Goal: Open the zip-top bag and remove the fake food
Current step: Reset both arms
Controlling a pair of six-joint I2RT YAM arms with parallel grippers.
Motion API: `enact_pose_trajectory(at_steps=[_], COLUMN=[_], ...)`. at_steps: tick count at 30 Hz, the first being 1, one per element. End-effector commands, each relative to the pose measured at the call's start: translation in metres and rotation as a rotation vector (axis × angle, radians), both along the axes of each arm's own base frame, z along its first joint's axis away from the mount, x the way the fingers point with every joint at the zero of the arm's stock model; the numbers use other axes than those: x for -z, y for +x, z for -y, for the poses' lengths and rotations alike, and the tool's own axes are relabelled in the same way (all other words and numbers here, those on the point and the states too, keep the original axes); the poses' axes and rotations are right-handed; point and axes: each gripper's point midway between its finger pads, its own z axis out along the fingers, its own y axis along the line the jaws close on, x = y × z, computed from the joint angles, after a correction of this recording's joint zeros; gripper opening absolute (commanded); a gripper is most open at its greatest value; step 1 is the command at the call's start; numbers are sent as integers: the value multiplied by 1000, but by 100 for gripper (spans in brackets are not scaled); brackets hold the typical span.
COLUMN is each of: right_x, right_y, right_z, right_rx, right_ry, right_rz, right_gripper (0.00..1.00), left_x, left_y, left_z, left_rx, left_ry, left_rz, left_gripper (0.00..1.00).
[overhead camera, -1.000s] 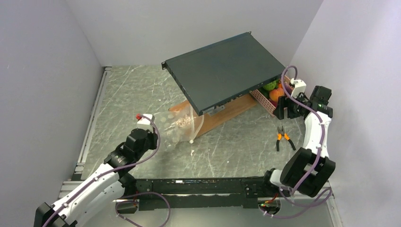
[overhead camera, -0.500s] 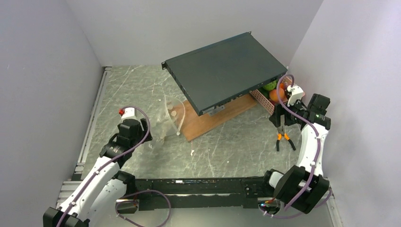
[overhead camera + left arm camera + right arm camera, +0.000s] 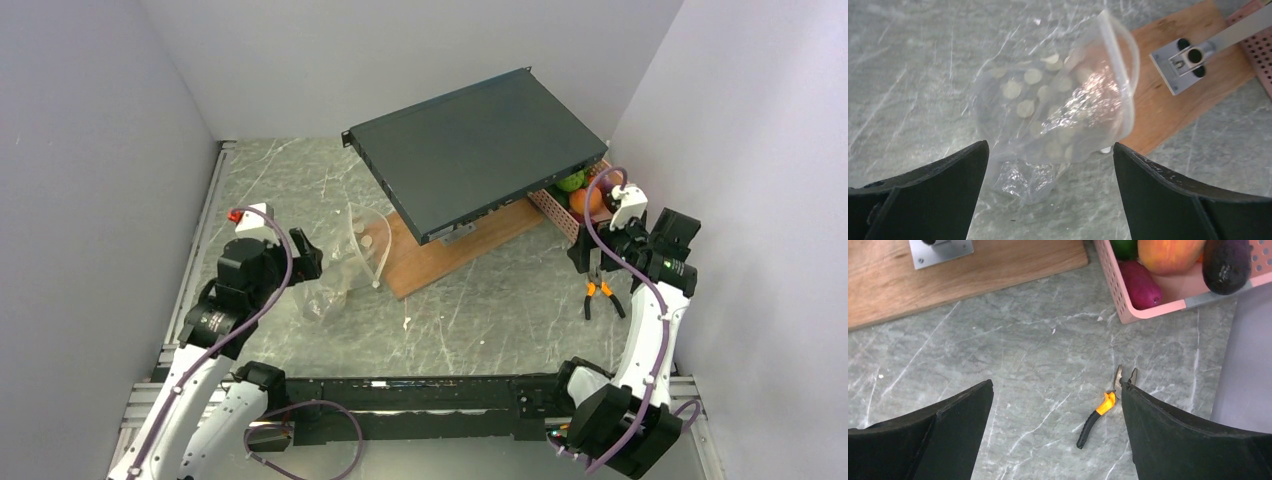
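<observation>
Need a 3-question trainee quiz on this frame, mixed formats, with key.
1. True or false: the left end effector is clamped on the bag.
2. Which tool lies on the table below the right end effector? A) pliers B) a spoon C) a knife
3. Short answer: where does the toy fruit sit?

Key:
1. False. It is open, and the bag lies on the table below it.
2. A.
3. In the pink basket.
</observation>
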Motion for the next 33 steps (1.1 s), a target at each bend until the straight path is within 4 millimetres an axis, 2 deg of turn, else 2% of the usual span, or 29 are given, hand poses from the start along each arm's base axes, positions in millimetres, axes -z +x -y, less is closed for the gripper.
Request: enact_pose_trajectory(at_steps=[1, 11, 17, 22, 33], right_x=[-15, -25, -20, -18, -4], right_y=[10, 8, 11, 10, 10], right_z=[13, 5, 25, 30, 40], right_rx=[145, 161, 325, 373, 455], right_ry=[41, 102, 104, 101, 113], right_rz=[35, 45, 52, 53, 40], right_gripper=[100, 100, 100, 100, 100], left_x=[-32, -54, -52, -58, -49], left_y=[3, 12, 17, 21, 28], left_z=[7, 7, 6, 8, 9], left_rx=[59, 57, 48, 59, 62], left_ry=[-3, 17, 21, 17, 33], left_rz=[59, 99, 103, 139, 101], left_gripper=[100, 100, 100, 100, 100])
